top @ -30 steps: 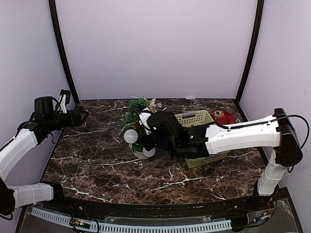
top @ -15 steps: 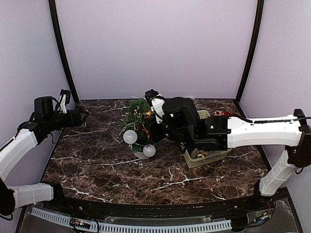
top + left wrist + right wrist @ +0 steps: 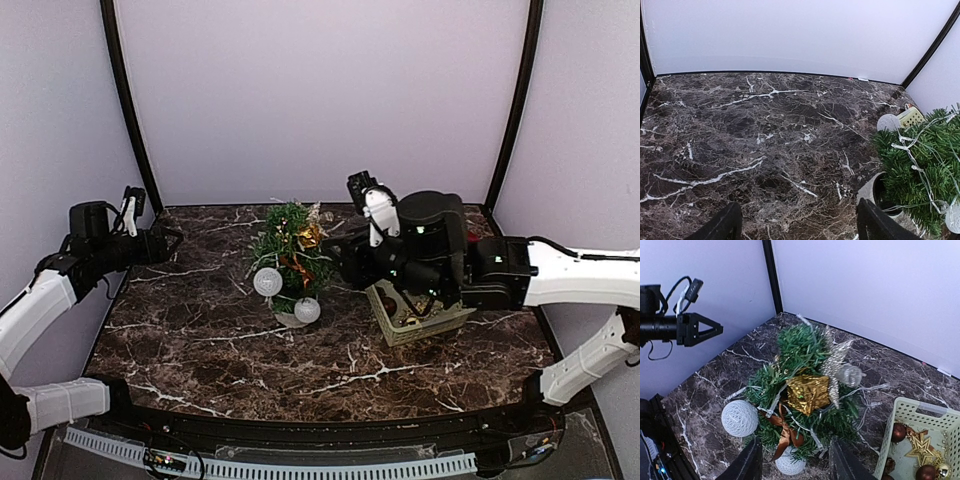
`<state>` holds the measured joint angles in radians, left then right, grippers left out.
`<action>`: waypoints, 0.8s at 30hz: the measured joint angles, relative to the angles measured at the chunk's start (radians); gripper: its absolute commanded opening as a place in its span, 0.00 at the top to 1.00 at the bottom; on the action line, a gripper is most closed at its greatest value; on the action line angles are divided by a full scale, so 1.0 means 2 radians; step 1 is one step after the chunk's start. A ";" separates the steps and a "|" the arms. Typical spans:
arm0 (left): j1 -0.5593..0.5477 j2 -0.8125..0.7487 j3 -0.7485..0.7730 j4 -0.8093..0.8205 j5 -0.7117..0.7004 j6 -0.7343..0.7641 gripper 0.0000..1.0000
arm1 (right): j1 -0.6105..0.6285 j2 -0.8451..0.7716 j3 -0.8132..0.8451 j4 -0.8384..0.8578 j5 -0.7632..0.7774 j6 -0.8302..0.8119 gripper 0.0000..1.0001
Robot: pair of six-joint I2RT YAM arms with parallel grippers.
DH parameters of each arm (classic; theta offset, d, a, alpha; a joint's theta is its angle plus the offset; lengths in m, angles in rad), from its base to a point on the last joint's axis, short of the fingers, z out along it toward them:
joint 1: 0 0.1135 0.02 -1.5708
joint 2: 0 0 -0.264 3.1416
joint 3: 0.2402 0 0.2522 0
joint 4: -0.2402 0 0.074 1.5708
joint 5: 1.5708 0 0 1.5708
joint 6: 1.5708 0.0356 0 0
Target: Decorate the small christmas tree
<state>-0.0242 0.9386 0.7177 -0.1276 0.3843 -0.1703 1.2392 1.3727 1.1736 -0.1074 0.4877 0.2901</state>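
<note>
My left pincer (image 3: 795, 222), jaws spread, faces bare surface (image 3: 740, 130); the sole obstruction ahead is the small christmas tree (image 3: 920, 170), off to one side. My right pincer (image 3: 795, 450), jaws apart, points at that tree from beside it, with the basket (image 3: 910, 435) near on one flank and a white ball (image 3: 740, 417) on the other.

You have a dark marble bench (image 3: 200, 320) with white veins. On it the small christmas tree (image 3: 288, 250) stands upright in its white pot (image 3: 289, 318) near the middle, a pale green basket (image 3: 425, 332) near its right side.
</note>
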 measured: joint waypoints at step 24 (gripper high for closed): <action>-0.236 0.041 -0.092 0.086 -0.032 -0.279 0.29 | -0.250 0.118 -0.045 -0.015 -0.255 0.131 0.45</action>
<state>-0.4969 1.0206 0.5343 0.0437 0.3199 -0.7280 0.7383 1.6096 1.0832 -0.1379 -0.0216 0.5518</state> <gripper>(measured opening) 0.730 0.564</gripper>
